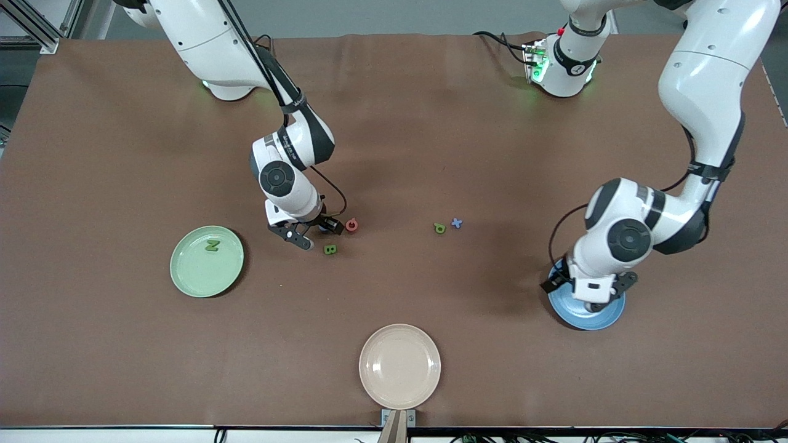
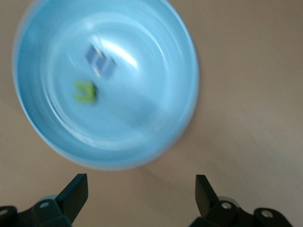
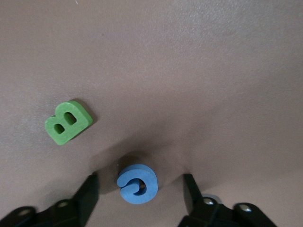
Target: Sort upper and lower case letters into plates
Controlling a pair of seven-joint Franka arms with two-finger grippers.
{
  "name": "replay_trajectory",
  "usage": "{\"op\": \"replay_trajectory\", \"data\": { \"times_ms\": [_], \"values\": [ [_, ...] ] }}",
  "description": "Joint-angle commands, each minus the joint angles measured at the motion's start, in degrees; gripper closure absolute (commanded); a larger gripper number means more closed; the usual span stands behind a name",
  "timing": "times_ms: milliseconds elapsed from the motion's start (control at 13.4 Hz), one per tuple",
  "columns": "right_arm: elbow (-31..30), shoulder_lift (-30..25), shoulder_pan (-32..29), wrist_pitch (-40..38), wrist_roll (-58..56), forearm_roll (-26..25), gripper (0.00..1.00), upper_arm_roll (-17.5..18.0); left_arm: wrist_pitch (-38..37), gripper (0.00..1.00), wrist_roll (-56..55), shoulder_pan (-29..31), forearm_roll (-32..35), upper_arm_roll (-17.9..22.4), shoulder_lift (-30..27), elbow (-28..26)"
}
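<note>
My right gripper (image 1: 318, 232) (image 3: 140, 178) is low at the table, open, with a blue curled letter (image 3: 137, 183) lying between its fingers and a gap on each side. A green B (image 1: 330, 249) (image 3: 67, 122) and a red ring letter (image 1: 351, 225) lie close by. My left gripper (image 1: 590, 294) (image 2: 142, 182) hangs open and holds nothing over the blue plate (image 1: 585, 323) (image 2: 142, 132), which contains a blue letter (image 2: 99, 59) and a green letter (image 2: 85, 91). The pale green plate (image 1: 184, 271) holds a green letter (image 1: 212, 245). A green letter (image 1: 439, 228) and a blue cross-shaped letter (image 1: 456, 223) lie mid-table.
A cream-beige plate (image 1: 400, 366) sits near the table's front edge, nearest the front camera. Both arms' bases stand along the table edge farthest from the front camera. The brown table top (image 1: 394, 123) stretches wide between the plates.
</note>
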Motion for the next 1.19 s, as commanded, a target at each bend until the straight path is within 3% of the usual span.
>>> {"op": "replay_trajectory", "data": {
  "times_ms": [0,75,224,299,448,597,821,1119],
  "values": [
    [-0.6,-0.5,0.9,0.4,1.2,-0.1,0.45,-0.7,0.0,0.0,-10.0,-1.8,1.0,-3.2,-1.8,-4.4],
    [-0.6,-0.5,0.9,0.4,1.2,-0.1,0.64,-0.6,0.7,0.0,-13.5,-3.6,1.0,-3.4,-1.6,-5.1],
    [-0.6,-0.6,0.8,0.1,1.2,-0.1,0.93,-0.7,3.5,0.0,-22.4,-7.8,1.0,-3.4,-0.7,-6.1],
    [-0.6,-0.6,0.8,-0.1,1.4,-0.1,0.97,-0.7,5.3,0.0,-26.0,-9.2,1.0,-3.4,-0.3,-7.2],
    [-0.4,-1.6,0.7,-1.6,1.1,-0.1,0.99,-1.6,9.1,0.01,-32.0,-10.7,1.1,-3.4,-0.4,-10.1],
    [1.2,-4.1,0.0,-6.8,-0.4,-3.6,1.0,-3.8,13.2,0.03,-37.6,-12.2,2.5,-3.3,-0.7,-13.5],
    [6.7,-5.9,-4.2,-18.1,-10.2,-5.9,1.0,-7.0,16.9,0.05,-49.2,-12.5,10.9,-3.3,1.2,-15.3],
    [7.6,-5.5,-14.6,-17.4,-29.1,-6.1,1.0,-8.1,17.0,0.15,-51.1,-12.7,11.4,-3.4,2.1,-16.2]
  ]
}}
